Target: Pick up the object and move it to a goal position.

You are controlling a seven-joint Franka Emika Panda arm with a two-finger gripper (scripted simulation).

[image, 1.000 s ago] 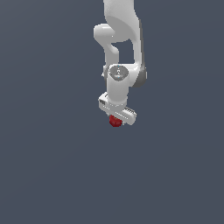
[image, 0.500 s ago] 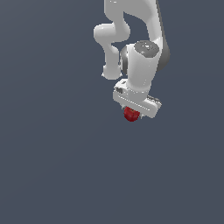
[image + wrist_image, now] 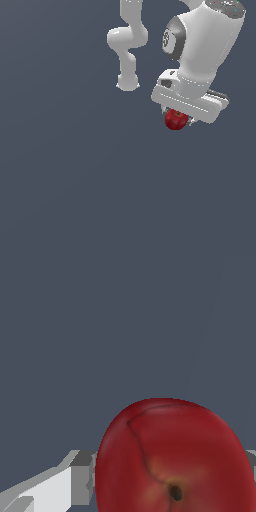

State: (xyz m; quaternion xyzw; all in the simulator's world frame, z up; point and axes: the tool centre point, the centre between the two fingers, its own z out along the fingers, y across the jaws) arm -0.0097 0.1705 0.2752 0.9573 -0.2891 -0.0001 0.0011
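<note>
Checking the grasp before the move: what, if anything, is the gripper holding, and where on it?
The gripper holds the dark-red apple, its fingers pressing the apple's opposite sides.

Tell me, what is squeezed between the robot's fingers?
The small dark-red apple sits between the white fingers. The wrist view shows it best; the exterior view shows it tucked under the gripper.

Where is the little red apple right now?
The red apple sits in the exterior view's upper right, tucked just under the white gripper, which is shut on it.
</note>
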